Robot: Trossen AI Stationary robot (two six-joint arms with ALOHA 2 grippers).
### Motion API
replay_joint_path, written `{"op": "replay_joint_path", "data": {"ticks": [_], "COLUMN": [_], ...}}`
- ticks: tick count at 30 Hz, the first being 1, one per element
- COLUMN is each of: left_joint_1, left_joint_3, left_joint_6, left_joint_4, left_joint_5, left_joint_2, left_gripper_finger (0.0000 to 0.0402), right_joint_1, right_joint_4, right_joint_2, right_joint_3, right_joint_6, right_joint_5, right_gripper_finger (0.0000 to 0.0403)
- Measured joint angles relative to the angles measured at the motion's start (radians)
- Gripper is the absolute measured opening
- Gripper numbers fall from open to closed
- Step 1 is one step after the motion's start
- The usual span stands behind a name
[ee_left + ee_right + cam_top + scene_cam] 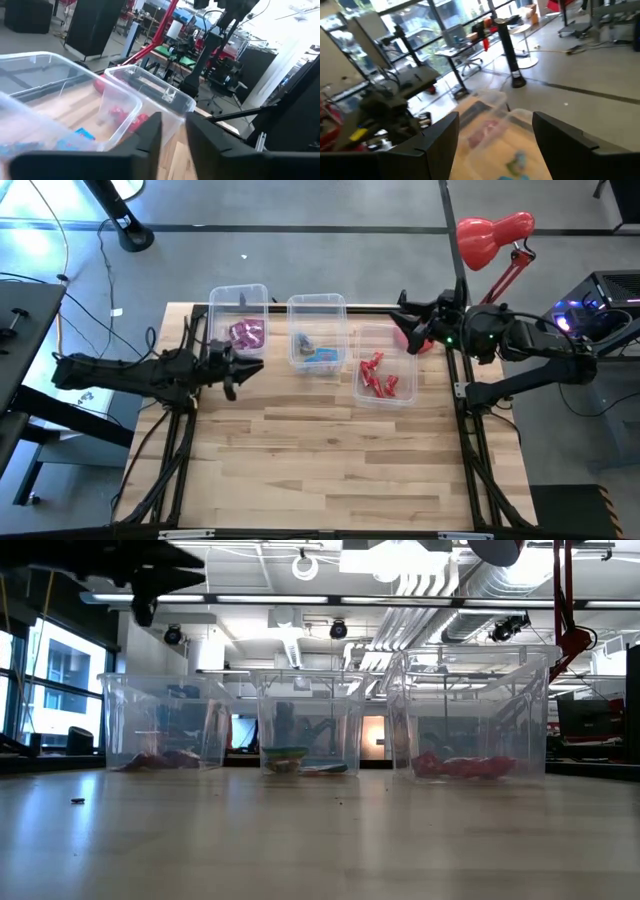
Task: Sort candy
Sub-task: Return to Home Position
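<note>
Three clear bins stand in a row on the far half of the table. The left bin [238, 298] holds purple-magenta candy [247, 333]. Blue candy [320, 355] lies in the middle bin [317, 305], and red twisted candy [378, 375] in the right bin [384, 399]. My left gripper [250, 370] hovers above the table just near of the left bin, pointing toward the table's right. Its fingers [150, 137] are a narrow gap apart and hold nothing. My right gripper [403, 320] hangs by the right bin's far end, wide open [495, 145] and holding nothing.
A red desk lamp [495, 235] stands at the table's far right corner, close behind my right gripper. The near half of the wooden table [320, 470] lies in front of the bins. A few dark crumbs [77, 801] sit on the near left.
</note>
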Motion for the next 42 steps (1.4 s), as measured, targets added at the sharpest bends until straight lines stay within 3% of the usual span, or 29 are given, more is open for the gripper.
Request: {"op": "replay_joint_path", "data": {"ticks": [4, 6, 10, 12, 23, 35, 42], "left_joint_1": [0.0, 0.0, 0.0, 0.0, 0.001, 0.001, 0.001], "left_joint_3": [-0.084, -0.134, -0.226, -0.261, -0.31, -0.31, -0.31], "left_joint_6": [0.0, -0.007, -0.053, -0.066, -0.052, -0.05, -0.05], "left_joint_4": [-0.012, -0.015, 0.015, 0.043, 0.043, -0.031, -0.03], "left_joint_5": [0.001, 0.001, -0.007, -0.01, -0.075, 0.013, 0.013], "left_joint_2": [-0.096, -0.147, -0.242, -0.282, -0.406, -0.427, -0.427], "left_gripper_finger": [0.0011, 0.001, 0.0003, 0.0002, 0.0, 0.0, 0.0], "right_joint_1": [0.004, 0.014, 0.043, 0.061, 0.146, 0.232, 0.295], "right_joint_4": [0.022, 0.016, -0.029, -0.06, -0.254, -0.421, -0.387], "right_joint_2": [0.004, 0.004, -0.003, -0.005, -0.038, -0.124, -0.185], "right_joint_3": [0.0, 0.0, 0.0, 0.0, 0.0, -0.004, -0.235], "right_joint_6": [0.003, 0.003, 0.023, 0.041, 0.151, 0.278, 0.411], "right_joint_5": [-0.045, -0.055, -0.082, -0.082, -0.08, -0.05, -0.052], "right_gripper_finger": [0.021, 0.0167, 0.0043, 0.0014, 0.0002, 0.0, 0.0]}}
